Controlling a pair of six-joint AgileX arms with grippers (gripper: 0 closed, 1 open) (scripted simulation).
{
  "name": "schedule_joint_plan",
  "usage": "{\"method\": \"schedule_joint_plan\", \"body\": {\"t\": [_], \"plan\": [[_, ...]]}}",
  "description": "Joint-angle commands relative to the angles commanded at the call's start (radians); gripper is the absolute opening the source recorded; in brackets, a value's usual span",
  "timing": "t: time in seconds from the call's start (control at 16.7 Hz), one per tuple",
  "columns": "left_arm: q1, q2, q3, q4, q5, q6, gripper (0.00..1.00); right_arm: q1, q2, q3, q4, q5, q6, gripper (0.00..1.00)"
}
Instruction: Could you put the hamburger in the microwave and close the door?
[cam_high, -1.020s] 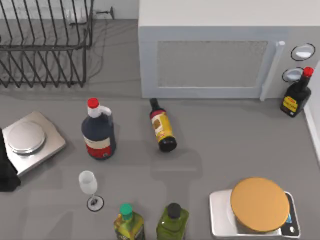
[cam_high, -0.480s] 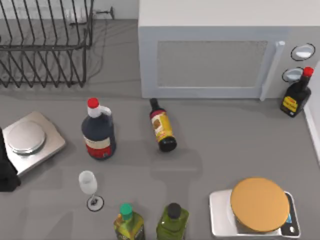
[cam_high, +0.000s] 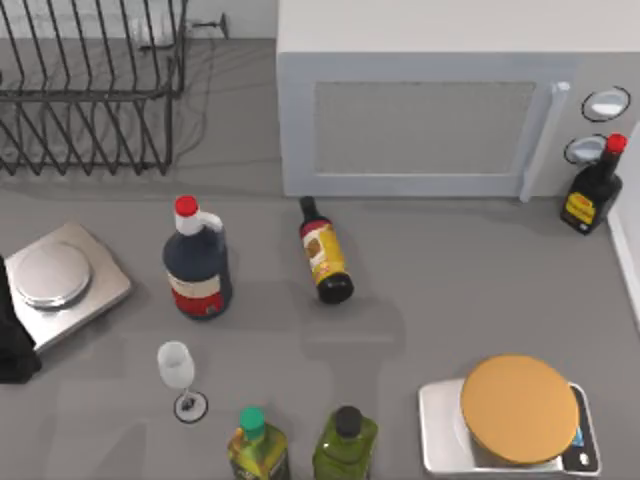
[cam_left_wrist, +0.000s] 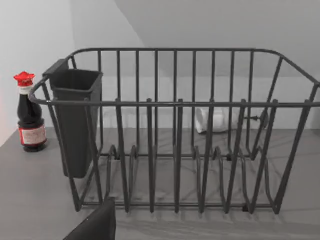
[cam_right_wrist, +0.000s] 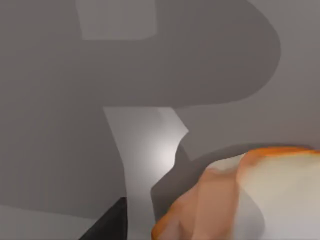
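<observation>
Nothing of the task looks done yet. The large pale grey-white box microwave stands at the back of the grey worktop, and its wide front door, with the speckled window and vertical white bar handle, is shut. The round, smooth golden-orange hamburger rests on a white digital kitchen scale in front of the microwave, well apart from it, toward the near right corner. In the right wrist view the hamburger appears very close, which suggests the right arm hangs near it; whether the right jaws are open or closed cannot be told. The left arm sits parked far to the microwave's left, beside a square silver scale, facing a black wire dish rack; its jaws likewise cannot be judged. Left to do: open the door, carry the hamburger inside, and shut it.
</observation>
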Motion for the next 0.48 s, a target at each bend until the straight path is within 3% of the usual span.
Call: {"method": "schedule_joint_plan", "body": {"t": [0.42, 0.48], "plan": [[0.0, 0.0, 0.0, 0.0, 0.0, 0.0, 1.0, 0.0, 0.0, 0.0, 0.0, 0.0, 0.0, 0.0], [0.0, 0.0, 0.0, 0.0, 0.0, 0.0, 1.0, -0.001, -0.071, 0.035, -0.077, -0.018, 0.003, 0.0]]}}
